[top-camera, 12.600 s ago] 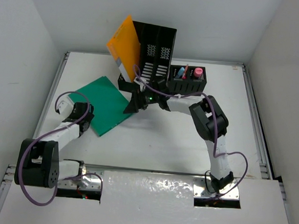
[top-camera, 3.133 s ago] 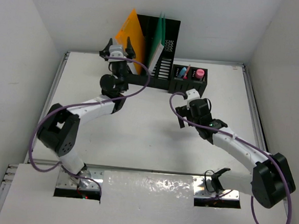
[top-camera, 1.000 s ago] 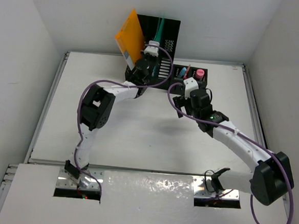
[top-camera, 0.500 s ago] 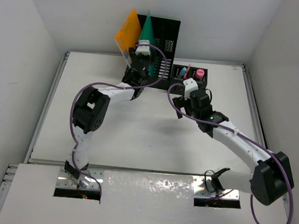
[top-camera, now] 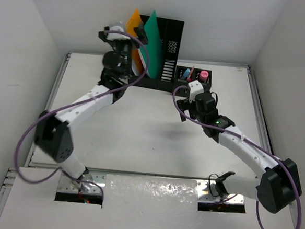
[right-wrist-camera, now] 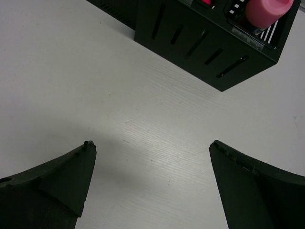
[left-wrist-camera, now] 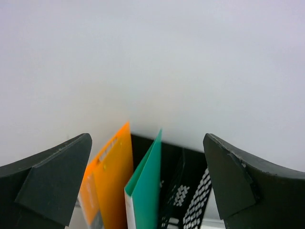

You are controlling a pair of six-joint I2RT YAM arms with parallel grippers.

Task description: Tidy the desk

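Your left jaws: spread wide, nothing between them, raised at the far left just beside the orange folder (top-camera: 133, 24). In the left wrist view, the orange folder and a green folder (left-wrist-camera: 145, 191) stand on edge side by side in the black file holder (top-camera: 171, 37).

Your right jaws: also spread and empty, hanging over bare table (top-camera: 140, 140) near the black pen box (right-wrist-camera: 205, 33), not touching it. A pink-topped item (right-wrist-camera: 269, 8) sits in that box.

The table runs under both arms. File holder and pen box stand side by side at its far edge.
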